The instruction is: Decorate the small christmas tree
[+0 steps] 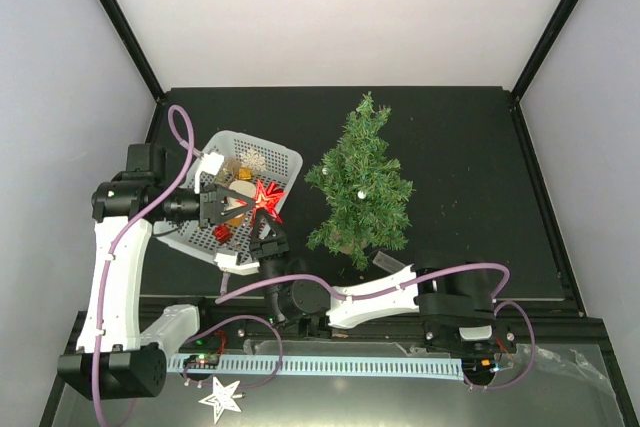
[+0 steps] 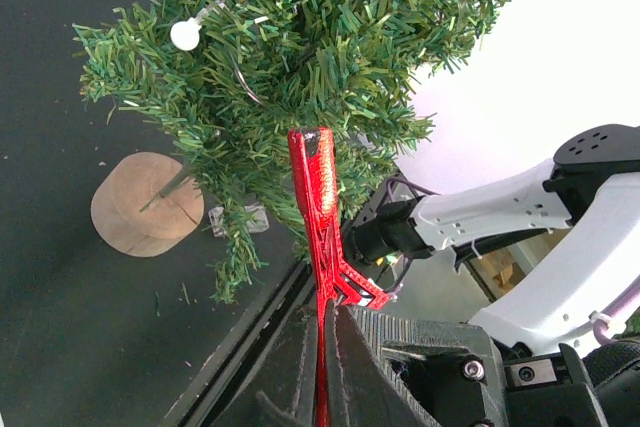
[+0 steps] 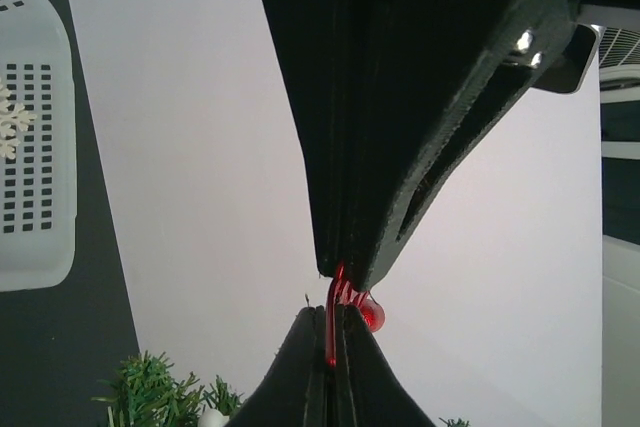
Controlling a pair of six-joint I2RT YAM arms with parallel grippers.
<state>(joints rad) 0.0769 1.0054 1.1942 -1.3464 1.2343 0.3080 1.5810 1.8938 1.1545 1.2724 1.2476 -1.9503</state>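
The small christmas tree (image 1: pixel 360 187) stands on the black mat, right of the white basket (image 1: pixel 285 159). In the left wrist view the tree (image 2: pixel 300 37) fills the top, with its tan base (image 2: pixel 145 205) at left. My left gripper (image 1: pixel 250 205) is shut on a red star ornament (image 1: pixel 266 197) above the basket's right edge. The left wrist view shows the left gripper (image 2: pixel 325 322) with the star (image 2: pixel 318 197) edge-on between its jaws. My right gripper (image 1: pixel 270 235) reaches in from the right. In its wrist view the right gripper (image 3: pixel 328 319) is shut on a point of the star (image 3: pixel 345 297), under the left gripper.
The basket holds a white snowflake (image 1: pixel 252 160) and other ornaments; the snowflake also shows in the right wrist view (image 3: pixel 10 122). A white star (image 1: pixel 220 397) lies near the left arm's base. A small white bead (image 2: pixel 185 34) hangs on the tree.
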